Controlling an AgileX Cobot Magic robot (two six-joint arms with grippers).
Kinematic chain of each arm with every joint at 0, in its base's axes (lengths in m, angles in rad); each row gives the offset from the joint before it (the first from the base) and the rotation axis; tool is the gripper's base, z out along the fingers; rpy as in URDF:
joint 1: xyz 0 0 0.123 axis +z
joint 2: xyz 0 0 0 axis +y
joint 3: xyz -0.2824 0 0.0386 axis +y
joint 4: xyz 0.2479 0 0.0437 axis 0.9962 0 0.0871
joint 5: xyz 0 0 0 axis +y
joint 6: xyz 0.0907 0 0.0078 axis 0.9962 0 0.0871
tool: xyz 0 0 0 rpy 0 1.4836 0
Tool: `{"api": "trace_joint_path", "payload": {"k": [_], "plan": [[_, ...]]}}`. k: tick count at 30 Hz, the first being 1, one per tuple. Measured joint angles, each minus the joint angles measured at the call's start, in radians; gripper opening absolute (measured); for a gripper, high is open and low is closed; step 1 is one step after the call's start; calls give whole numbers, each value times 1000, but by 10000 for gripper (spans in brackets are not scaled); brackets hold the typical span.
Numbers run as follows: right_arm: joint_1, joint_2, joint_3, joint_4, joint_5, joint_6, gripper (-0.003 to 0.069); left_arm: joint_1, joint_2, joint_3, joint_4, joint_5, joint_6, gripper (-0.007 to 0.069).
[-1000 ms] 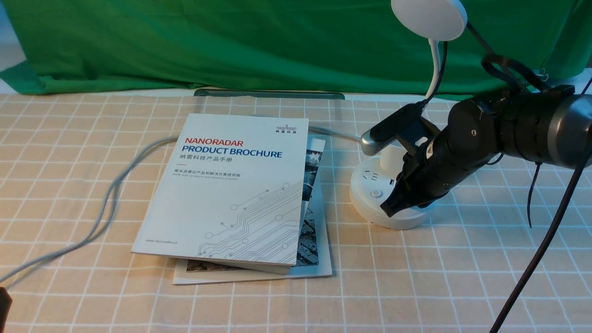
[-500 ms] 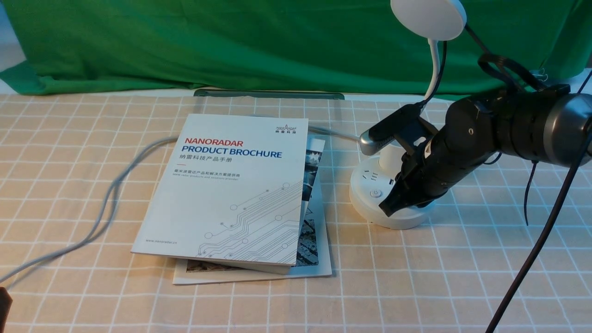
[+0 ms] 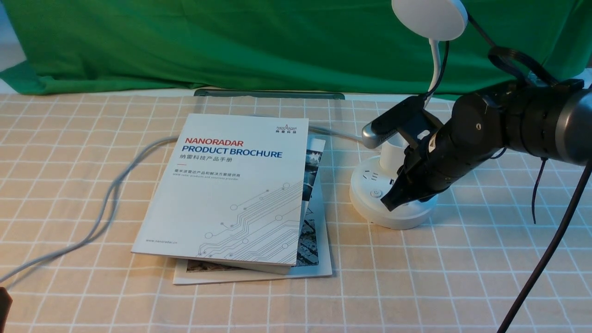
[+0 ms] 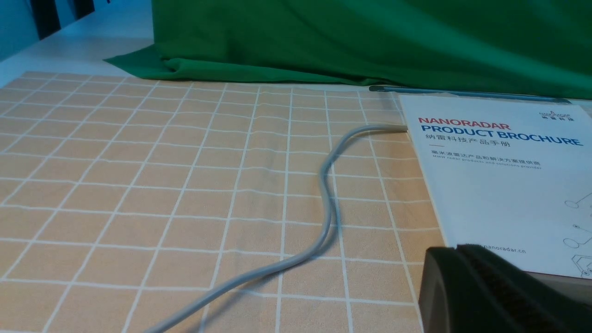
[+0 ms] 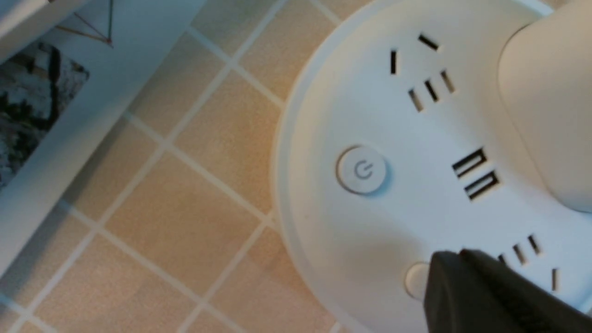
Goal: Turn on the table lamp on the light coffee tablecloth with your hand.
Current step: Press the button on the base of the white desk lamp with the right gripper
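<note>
The white table lamp stands at the right on the light coffee tablecloth (image 3: 69, 138): disc head (image 3: 428, 18), thin neck (image 3: 434, 69), round base (image 3: 370, 203). No glow shows on it. My right gripper (image 3: 387, 204) is shut, its tip over the base's front edge, just right of the power button (image 3: 377, 193). In the right wrist view the shut tip (image 5: 446, 259) covers part of a second round button (image 5: 414, 280); the power button (image 5: 362, 169) is bare. My left gripper (image 4: 455, 252) is shut and empty, raised at the front left.
A stack of brochures (image 3: 236, 185) lies left of the lamp base. A grey cable (image 3: 111, 194) runs from under them to the front left. Green cloth (image 3: 231, 41) hangs at the back. A black cable (image 3: 545, 249) hangs from my right arm.
My right gripper's tip has risen a little above the lamp base. The lamp, brochures and left arm have not moved.
</note>
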Motion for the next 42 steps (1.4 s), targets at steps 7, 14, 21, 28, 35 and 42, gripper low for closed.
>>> {"api": "trace_joint_path", "payload": {"k": [7, 14, 21, 28, 35, 42], "plan": [[0, 0, 7, -17, -24, -1, 30, 0, 0, 0, 0, 0, 0, 21], [0, 0, 7, -29, -36, -1, 30, 0, 0, 0, 0, 0, 0, 21], [0, 35, 6, -35, -31, 0, 30, 0, 0, 0, 0, 0, 0, 21], [0, 43, 4, -44, -31, 0, 30, 0, 0, 0, 0, 0, 0, 21], [0, 48, 2, -47, -52, 0, 30, 0, 0, 0, 0, 0, 0, 21], [0, -2, 11, -38, -23, 3, 30, 0, 0, 0, 1, 0, 0, 21]]}}
